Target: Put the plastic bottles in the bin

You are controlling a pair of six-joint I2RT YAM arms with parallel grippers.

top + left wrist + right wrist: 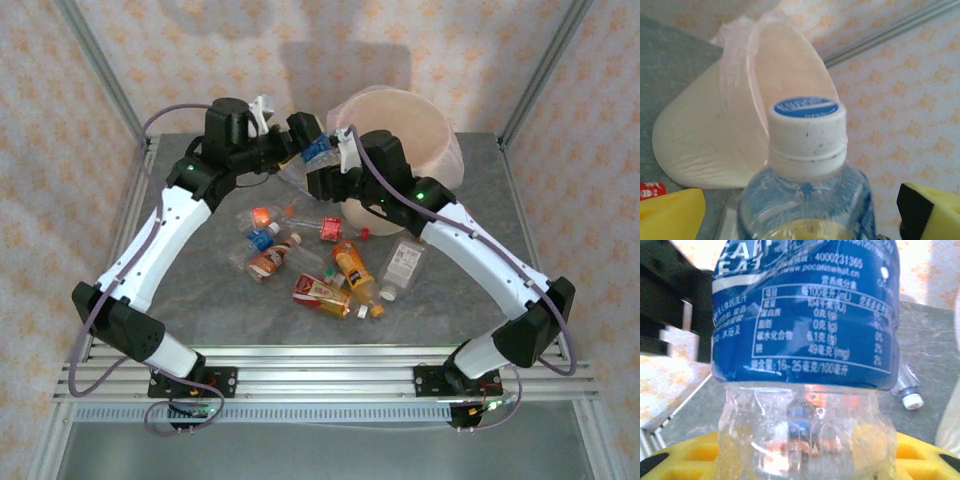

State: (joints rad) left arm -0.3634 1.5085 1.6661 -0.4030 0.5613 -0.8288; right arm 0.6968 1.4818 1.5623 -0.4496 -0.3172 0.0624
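I judge this the delivery step: one blue-labelled bottle (pixel 805 315) hangs just short of the bin (pixel 695 145) and next must clear the rim before release. My right fingers (pixel 685 465) clasp its clear base. My left fingers (pixel 670 215) flank its shoulders, but I cannot tell whether they grip. The other bottles (pixel 353 268) lie on the table (pixel 200 290).
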